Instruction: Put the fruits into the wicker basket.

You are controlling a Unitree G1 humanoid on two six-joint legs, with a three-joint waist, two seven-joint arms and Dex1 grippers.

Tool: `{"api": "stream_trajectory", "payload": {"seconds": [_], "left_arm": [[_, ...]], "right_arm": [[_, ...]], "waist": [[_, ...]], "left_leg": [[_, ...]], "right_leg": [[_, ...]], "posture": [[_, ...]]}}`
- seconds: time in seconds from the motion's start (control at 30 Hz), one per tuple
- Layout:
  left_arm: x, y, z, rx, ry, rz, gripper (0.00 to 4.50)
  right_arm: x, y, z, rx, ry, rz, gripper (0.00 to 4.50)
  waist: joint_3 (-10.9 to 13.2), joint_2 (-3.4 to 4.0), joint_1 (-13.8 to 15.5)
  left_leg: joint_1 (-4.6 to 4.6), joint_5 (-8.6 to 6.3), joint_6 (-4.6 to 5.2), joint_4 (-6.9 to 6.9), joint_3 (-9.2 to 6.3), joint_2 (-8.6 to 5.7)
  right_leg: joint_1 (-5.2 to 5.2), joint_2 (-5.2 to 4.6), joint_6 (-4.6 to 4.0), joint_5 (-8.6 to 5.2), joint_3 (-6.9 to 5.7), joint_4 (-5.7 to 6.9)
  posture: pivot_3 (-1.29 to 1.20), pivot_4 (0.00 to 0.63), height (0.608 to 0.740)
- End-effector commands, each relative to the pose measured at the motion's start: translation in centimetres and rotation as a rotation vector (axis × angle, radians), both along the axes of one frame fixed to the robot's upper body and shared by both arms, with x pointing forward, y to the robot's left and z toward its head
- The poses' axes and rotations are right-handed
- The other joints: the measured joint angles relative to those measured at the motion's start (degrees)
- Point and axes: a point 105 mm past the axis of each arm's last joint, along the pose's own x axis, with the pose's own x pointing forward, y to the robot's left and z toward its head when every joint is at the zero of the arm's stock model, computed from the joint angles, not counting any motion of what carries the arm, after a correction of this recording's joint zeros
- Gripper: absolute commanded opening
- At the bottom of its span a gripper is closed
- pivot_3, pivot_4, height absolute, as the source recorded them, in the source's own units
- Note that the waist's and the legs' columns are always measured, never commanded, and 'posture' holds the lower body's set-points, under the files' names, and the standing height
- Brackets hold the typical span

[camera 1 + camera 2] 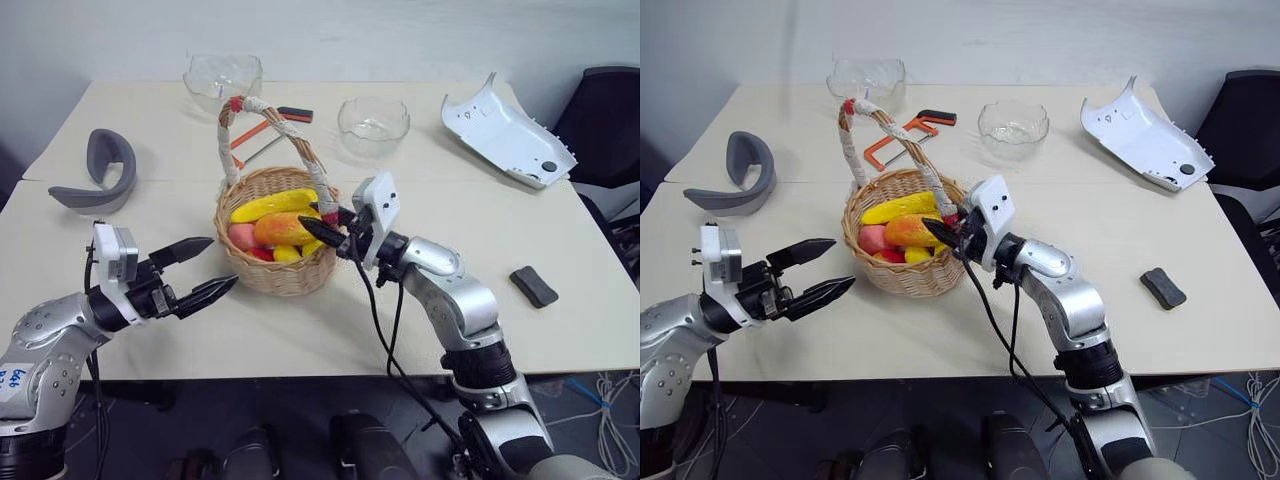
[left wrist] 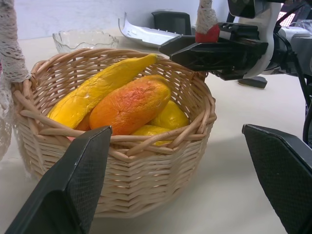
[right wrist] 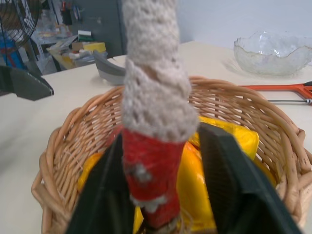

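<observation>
Since both fruits already lie in the basket, I read this moment as a handle grasp, not a placing step.

Wicker basket: stands at centre frame on the table, upright, its arched handle rising toward the upper middle.
Mango: rests inside the basket on top of the smaller fruits, so no further lift is needed.
Banana: lies inside the basket just behind the mango, along the far rim.
Right gripper: reaches in from the lower right; its two fingers are closing around the red-wrapped foot of the handle, where the handle meets the rim. I judge this grip is meant to steady or carry the basket.
Left gripper: hovers at lower left, just beside the basket, fingers spread and empty, pointed at the wall of the basket. I judge it stands ready to brace.
Risk: a grip low on one handle foot may tip the basket if lifted.
Glass bowls: upper frame, well apart, uninvolved.
</observation>
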Motion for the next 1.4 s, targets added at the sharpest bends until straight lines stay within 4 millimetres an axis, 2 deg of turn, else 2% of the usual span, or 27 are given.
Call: {"api": "stream_trajectory", "payload": {"seconds": [0.03,0.07,0.17,0.3,0.43,0.57,0.67,0.83,0.9,0.93,0.97,1.07,1.13,1.23,1.27,1.3,1.37,1.4], "left_arm": [[-0.1,0.2,0.7,-0.001,-0.05,0.012,4.5],[0.0,0.1,0.7,-0.002,-0.051,0.012,4.5],[0.1,0.0,0.6,-0.006,-0.052,0.006,4.5],[0.7,-0.4,0.5,-0.011,-0.054,-0.01,4.5],[1.1,-1.4,0.3,-0.019,-0.057,-0.038,4.5],[1.4,-1.6,0.3,-0.01,-0.058,-0.052,4.5],[1.8,-1.5,0.6,-0.006,-0.066,-0.058,4.5],[2.5,-1.2,0.9,0.011,-0.085,-0.052,4.5],[2.8,-1.1,1.1,0.014,-0.092,-0.049,4.5],[2.8,-1.1,1.2,0.017,-0.095,-0.051,4.5],[2.9,-1.1,1.2,0.021,-0.098,-0.053,4.5],[3.0,-1.0,1.2,0.027,-0.101,-0.049,4.5],[2.9,-0.9,1.0,0.032,-0.096,-0.045,4.5],[2.5,-0.5,0.4,0.041,-0.079,-0.041,4.5],[2.1,-0.3,0.1,0.05,-0.061,-0.046,4.5],[1.8,-0.2,-0.2,0.057,-0.049,-0.05,4.5],[1.3,0.6,-1.2,0.104,-0.034,-0.027,4.5],[1.1,1.2,-1.8,0.126,-0.027,0.0,4.5]], "right_arm": [[-1.2,-0.8,2.6,0.06,-0.098,0.039,0.28],[-1.4,-1.1,3.2,0.08,-0.113,0.043,0.16],[-2.2,-2.5,5.5,0.231,-0.122,0.062,0.17],[-1.2,-6.0,6.5,0.254,-0.197,-0.109,0.17],[0.9,-11.9,6.5,0.18,-0.279,-0.39,0.17],[2.9,-17.4,5.9,0.115,-0.262,-0.596,0.17],[3.9,-20.0,5.4,0.14,-0.217,-0.67,0.17],[5.2,-22.3,4.2,0.198,-0.163,-0.726,0.17],[5.2,-22.7,4.2,0.207,-0.182,-0.73,0.93],[5.3,-23.1,4.1,0.226,-0.169,-0.747,1.12],[5.2,-23.3,4.1,0.229,-0.164,-0.75,1.5],[4.4,-24.1,4.4,0.228,-0.168,-0.757,2.52],[3.5,-24.6,4.4,0.216,-0.176,-0.76,3.17],[1.3,-25.0,5.2,0.173,-0.237,-0.728,4.25],[0.2,-25.2,5.3,0.135,-0.255,-0.696,4.47],[-0.5,-25.3,5.3,0.107,-0.262,-0.673,4.47],[-2.1,-25.8,4.6,-0.003,-0.25,-0.631,4.47],[-2.8,-25.8,3.6,-0.082,-0.222,-0.586,4.47]], "waist": [[0.0,0.0,0.06],[0.0,0.0,0.08],[0.01,-0.01,0.12],[0.01,0.0,0.62],[0.01,-0.01,1.21],[0.01,0.0,1.27],[0.03,0.03,0.78],[0.08,0.11,-0.04],[0.08,0.12,-0.08],[0.08,0.12,-0.09],[0.08,0.12,-0.06],[0.08,0.12,0.22],[0.08,0.12,0.68],[0.08,0.12,1.01],[0.08,0.13,1.04],[0.08,0.13,1.07],[0.08,0.13,1.07],[0.08,0.13,1.05]], "left_leg": [[0.0,0.0,0.0,0.0,0.0,0.0],[0.0,0.0,0.0,0.0,0.0,0.0],[-0.01,0.0,0.0,0.0,-0.01,0.0],[-0.01,0.0,0.0,0.0,-0.05,0.0],[-0.02,0.0,0.04,0.02,-0.05,-0.06],[-0.11,0.0,0.12,0.02,-0.05,-0.12],[-0.11,0.0,0.11,0.01,-0.04,-0.1],[-0.05,0.05,0.01,0.0,-0.01,-0.05],[-0.03,0.07,0.0,0.01,-0.01,-0.05],[-0.03,0.07,0.01,0.01,-0.01,-0.06],[-0.03,0.08,0.02,0.03,-0.01,-0.06],[-0.04,0.08,0.04,0.04,-0.03,-0.07],[-0.04,0.08,0.04,0.04,-0.03,-0.08],[-0.05,0.08,0.04,0.02,-0.05,-0.07],[-0.05,0.08,0.04,0.02,-0.05,-0.07],[-0.06,0.08,0.05,0.01,-0.05,-0.08],[-0.07,0.06,0.07,0.01,-0.04,-0.07],[-0.06,0.06,0.07,0.0,-0.05,-0.08]], "right_leg": [[0.0,0.0,0.0,0.0,0.0,0.01],[0.0,0.0,0.0,0.0,-0.01,0.01],[0.0,0.0,0.0,0.0,-0.01,0.02],[0.01,0.01,0.0,0.0,-0.04,0.01],[0.04,-0.03,0.02,0.01,-0.03,-0.07],[0.04,-0.04,0.11,0.06,0.0,-0.26],[0.03,0.0,0.12,0.07,0.01,-0.27],[0.01,0.09,0.12,0.06,0.07,-0.15],[0.02,0.09,0.13,0.06,0.08,-0.1],[0.02,0.09,0.13,0.06,0.08,-0.09],[0.02,0.09,0.14,0.07,0.08,-0.08],[0.04,0.06,0.17,0.08,0.08,-0.09],[0.04,0.05,0.18,0.07,0.08,-0.1],[0.04,0.05,0.21,0.05,0.08,-0.12],[0.04,0.05,0.22,0.04,0.08,-0.13],[0.04,0.05,0.23,0.04,0.08,-0.15],[0.05,0.04,0.25,0.03,0.08,-0.21],[0.08,0.04,0.25,0.03,0.07,-0.24]], "posture": [[0.0,0.15,0.74],[0.0,0.15,0.74],[0.0,0.15,0.74],[0.0,0.15,0.74],[0.0,0.15,0.74],[0.0,0.15,0.74],[0.0,0.15,0.74],[0.0,0.15,0.74],[0.0,0.15,0.74],[0.0,0.15,0.74],[0.0,0.15,0.74],[0.0,0.15,0.74],[0.0,0.15,0.74],[0.0,0.15,0.74],[0.0,0.15,0.74],[0.0,0.15,0.74],[0.0,0.15,0.74],[0.0,0.15,0.74]]}}
